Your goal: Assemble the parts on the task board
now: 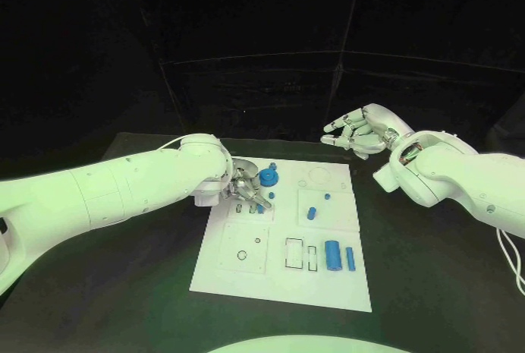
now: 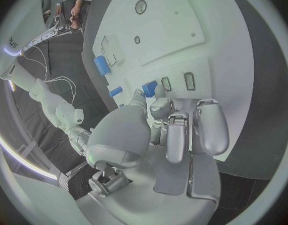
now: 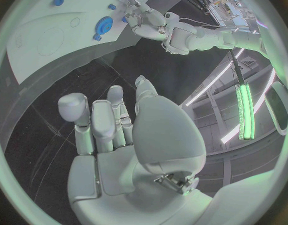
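Note:
The white task board (image 1: 246,273) lies in the middle of the black table. My left hand (image 1: 246,187) hovers low over the board's far left part. Its thumb and a fingertip pinch a small blue block (image 2: 150,88) just beside two narrow slots (image 2: 189,81). A blue gear (image 1: 270,174) stands right beside that hand. Two small blue pieces (image 1: 312,212) lie mid-board. A thick blue cylinder (image 1: 331,256) and a thin blue bar (image 1: 350,258) lie near the board's right edge. My right hand (image 1: 361,131) is raised beyond the board's far right corner, fingers apart and holding nothing.
Black table (image 1: 438,292) surrounds the board on all sides. The board's near left part carries two round recesses (image 1: 243,256), with rectangular outlines (image 1: 293,252) to the right of them. In the right wrist view the board (image 3: 37,50) with the gear (image 3: 105,23) lies far from that hand.

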You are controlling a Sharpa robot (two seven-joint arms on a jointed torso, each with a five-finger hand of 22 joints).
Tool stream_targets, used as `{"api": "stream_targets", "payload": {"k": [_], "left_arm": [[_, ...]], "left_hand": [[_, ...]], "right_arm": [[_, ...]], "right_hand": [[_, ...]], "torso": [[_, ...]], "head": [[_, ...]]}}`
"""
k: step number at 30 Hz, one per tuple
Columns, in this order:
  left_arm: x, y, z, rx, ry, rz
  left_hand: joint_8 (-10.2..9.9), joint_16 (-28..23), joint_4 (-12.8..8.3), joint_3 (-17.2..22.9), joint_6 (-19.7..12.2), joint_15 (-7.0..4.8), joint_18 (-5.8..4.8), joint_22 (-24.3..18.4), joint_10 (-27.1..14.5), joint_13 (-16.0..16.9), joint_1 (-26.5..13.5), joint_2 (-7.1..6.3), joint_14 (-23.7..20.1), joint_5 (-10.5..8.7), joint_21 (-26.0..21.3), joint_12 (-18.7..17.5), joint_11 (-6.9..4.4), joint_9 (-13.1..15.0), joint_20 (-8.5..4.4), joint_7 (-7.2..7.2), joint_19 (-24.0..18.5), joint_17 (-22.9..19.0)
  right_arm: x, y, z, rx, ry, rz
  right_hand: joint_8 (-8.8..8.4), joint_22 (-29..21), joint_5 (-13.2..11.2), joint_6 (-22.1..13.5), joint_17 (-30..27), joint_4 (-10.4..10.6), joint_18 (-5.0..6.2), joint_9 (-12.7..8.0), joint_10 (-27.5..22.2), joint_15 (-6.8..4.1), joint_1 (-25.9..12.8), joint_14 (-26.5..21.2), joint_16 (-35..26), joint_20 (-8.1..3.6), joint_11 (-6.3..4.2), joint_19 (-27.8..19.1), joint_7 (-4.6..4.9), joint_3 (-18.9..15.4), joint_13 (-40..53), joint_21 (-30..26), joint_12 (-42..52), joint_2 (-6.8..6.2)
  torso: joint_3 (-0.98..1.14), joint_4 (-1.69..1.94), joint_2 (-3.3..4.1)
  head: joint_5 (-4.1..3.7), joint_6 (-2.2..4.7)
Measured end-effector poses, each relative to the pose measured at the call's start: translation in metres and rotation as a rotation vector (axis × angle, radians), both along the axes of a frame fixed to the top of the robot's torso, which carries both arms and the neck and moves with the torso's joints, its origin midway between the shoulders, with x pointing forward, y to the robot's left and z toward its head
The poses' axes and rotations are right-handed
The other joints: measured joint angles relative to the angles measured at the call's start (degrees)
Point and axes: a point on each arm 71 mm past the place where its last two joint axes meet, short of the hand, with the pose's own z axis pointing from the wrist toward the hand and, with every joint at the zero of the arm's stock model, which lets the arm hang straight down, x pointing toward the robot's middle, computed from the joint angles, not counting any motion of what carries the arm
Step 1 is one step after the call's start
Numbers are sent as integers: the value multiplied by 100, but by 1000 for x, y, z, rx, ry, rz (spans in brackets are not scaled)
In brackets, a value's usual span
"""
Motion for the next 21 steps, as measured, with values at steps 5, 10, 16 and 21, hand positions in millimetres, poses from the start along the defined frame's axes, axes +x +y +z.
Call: {"api": "stream_targets", "payload": {"k": [5, 10, 16, 21], "left_arm": [[0, 0, 0, 0, 0, 1], [0, 0, 0, 0, -1, 0], [0, -2, 0, -1, 0, -4], [-1, -3, 0, -2, 0, -7]], "left_hand": [[22, 0, -60, 61, -21, 0, 0, 0, 0, 0, 56, 56, 0, 0, 0, 0, 0, 26, 0, 20, 0, 0], [22, 0, -289, 257, -42, 0, -1, 4, 0, 0, 323, 98, 0, 0, 0, 0, 0, 76, 0, -1, 0, 0], [22, 0, -397, 333, -42, 0, 0, 17, 0, -1, 350, 72, 0, 0, 0, 0, 0, 104, 0, -1, 0, 0], [22, 0, -500, 406, -42, -15, 0, 17, 0, -1, 448, 41, -15, 0, 0, 0, 0, 120, 0, -1, 0, 0]], "right_arm": [[0, 0, 0, 0, 0, 0], [1, 1, 0, -1, 1, 1], [1, 1, -1, -1, 2, 2], [1, 1, -1, -2, 3, 3]], "right_hand": [[0, 0, 0, 0, 0, 0, 0, 0, 0, 0, 0, 0, 0, 0, 0, 0, 0, 0, 0, 0, 0, 0], [0, 0, 0, 0, 0, 0, 0, 0, 0, 0, 0, 0, 0, 0, 0, 0, 0, 0, 0, 0, 0, 0], [0, 1, -1, 0, 0, 0, 0, 0, 0, 0, 0, 0, 0, 0, 0, 0, 0, 0, 1, 0, 0, 0], [0, 1, -1, 0, 1, 0, 0, 0, 0, 0, 0, 0, 0, 0, 0, 0, 0, 0, 1, 0, 0, 0]], "torso": [[1, 4, -2], [2, 4, -2], [3, 1, -2], [3, 1, -1]], "head": [[-1, 3], [7, -1], [3, -15], [-9, -26]]}}
